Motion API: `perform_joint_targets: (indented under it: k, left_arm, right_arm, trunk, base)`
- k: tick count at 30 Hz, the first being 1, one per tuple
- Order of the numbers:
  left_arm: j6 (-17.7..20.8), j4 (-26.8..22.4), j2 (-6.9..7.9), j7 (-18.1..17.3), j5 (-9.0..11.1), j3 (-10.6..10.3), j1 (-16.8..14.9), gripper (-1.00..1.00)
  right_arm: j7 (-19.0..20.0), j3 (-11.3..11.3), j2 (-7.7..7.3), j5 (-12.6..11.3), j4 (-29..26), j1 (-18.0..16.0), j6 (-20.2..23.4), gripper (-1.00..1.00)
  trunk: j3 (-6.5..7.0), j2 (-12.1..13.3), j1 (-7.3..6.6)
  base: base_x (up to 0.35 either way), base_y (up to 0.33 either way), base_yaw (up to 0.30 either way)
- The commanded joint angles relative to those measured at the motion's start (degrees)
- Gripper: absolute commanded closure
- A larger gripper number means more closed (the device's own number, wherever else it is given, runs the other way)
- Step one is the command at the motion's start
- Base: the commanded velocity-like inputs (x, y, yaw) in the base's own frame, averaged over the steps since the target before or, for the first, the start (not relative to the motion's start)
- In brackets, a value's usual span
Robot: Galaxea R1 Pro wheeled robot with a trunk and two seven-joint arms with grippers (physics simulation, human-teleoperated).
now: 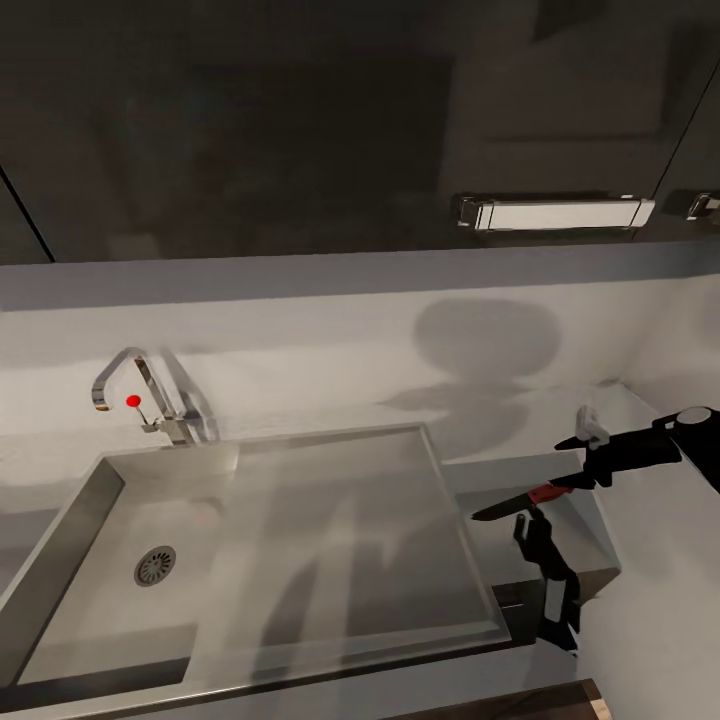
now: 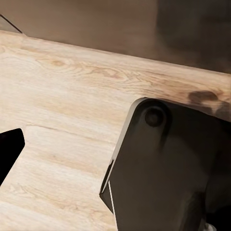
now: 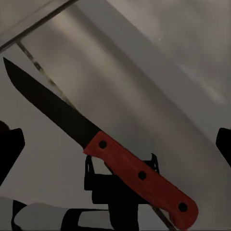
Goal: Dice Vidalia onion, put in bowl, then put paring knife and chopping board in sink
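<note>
The paring knife point(image 1: 527, 499) lies between the open fingers of my right gripper point(image 1: 570, 487), just off the sink point(image 1: 440, 470) rim, and I judge a release here drops it onto the counter.

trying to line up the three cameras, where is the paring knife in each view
Head view: the paring knife is at the right, lying by the open right end effector, blade pointing toward the sink.
Left wrist view: not in it; wood-grain surface and a dark robot part.
Right wrist view: it runs diagonally across the middle, dark blade, red handle.
Shared landmark: the sink's grey rim, in the head and right wrist views.
</note>
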Motion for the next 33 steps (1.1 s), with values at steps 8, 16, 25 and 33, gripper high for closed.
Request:
perform_joint_targets:
  k: [8,16,25,33]
  left_arm:
    - [-0.09,-0.01,0.05,0.59,0.14,-0.49,0.02,-1.00]
    - [-0.09,0.64,0.05,0.59,0.12,-0.49,0.02,-1.00]
    - [-0.09,0.67,0.05,0.59,0.12,-0.49,0.02,-1.00]
    - [-0.09,0.67,0.05,0.59,0.12,-0.49,0.02,-1.00]
  right_arm:
    - [-0.14,-0.32,0.34,5.20,0.40,-0.04,-0.75,-1.00]
    - [-0.15,-0.38,0.45,5.50,0.57,-0.04,-0.76,-1.00]
    - [-0.15,-0.40,0.37,5.51,0.58,-0.04,-0.84,-1.00]
    - [-0.15,-0.40,0.37,5.51,0.63,-0.04,-0.85,-1.00]
  trunk:
    - [-0.10,-0.11,0.03]
    - [-0.10,-0.11,0.03]
    - [-0.10,-0.11,0.03]
    - [-0.49,-0.11,0.03]
  base:
    - [0.000,0.000,0.000]
    - [0.000,0.000,0.000]
    - [0.000,0.000,0.000]
    - [0.000,0.000,0.000]
